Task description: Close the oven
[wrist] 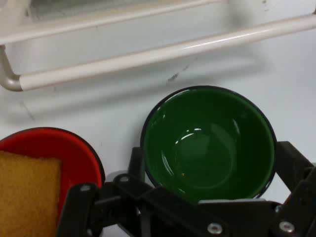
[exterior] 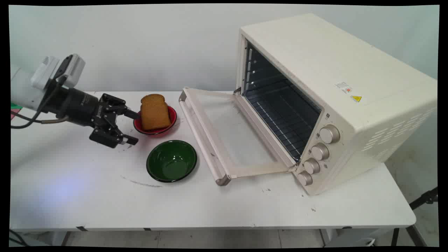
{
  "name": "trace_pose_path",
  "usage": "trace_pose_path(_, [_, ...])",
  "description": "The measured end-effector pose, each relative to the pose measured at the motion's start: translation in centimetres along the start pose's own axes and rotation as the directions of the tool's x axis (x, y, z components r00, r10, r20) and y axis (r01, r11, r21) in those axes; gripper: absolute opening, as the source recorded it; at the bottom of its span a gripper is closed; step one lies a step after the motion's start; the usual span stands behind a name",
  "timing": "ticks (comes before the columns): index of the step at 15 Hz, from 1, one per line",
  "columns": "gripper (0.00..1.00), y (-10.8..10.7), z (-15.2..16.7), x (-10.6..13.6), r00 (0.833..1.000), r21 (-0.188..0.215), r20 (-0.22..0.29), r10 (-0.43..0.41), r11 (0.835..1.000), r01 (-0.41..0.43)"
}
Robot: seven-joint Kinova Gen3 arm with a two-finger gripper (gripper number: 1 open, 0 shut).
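My black gripper (exterior: 133,127) hangs well above the table's left part, open and holding nothing. In the main view, one finger (exterior: 132,114) overlaps the left rim of a red bowl (exterior: 172,115) that holds a slice of brown bread (exterior: 154,112) leaning upright. The other finger (exterior: 130,140) appears there just left of an empty green bowl (exterior: 171,161). In the hand view, the green bowl (wrist: 210,143) lies between the spread fingers (wrist: 291,158). There the red bowl (wrist: 54,148) with the bread (wrist: 27,192) is at lower left.
A cream toaster oven (exterior: 332,87) stands at the right with its glass door (exterior: 227,136) folded down flat toward the bowls. The door's bar handle (exterior: 199,136) lies close to both bowls, and the handle (wrist: 148,52) crosses the top of the hand view. A wire rack (exterior: 280,115) sits inside.
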Motion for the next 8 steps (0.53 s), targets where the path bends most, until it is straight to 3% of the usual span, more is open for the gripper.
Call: trace_pose_path(8, [1.00,-0.7,3.2,3.6,0.998,0.041,0.025,-0.060,0.997,0.059])
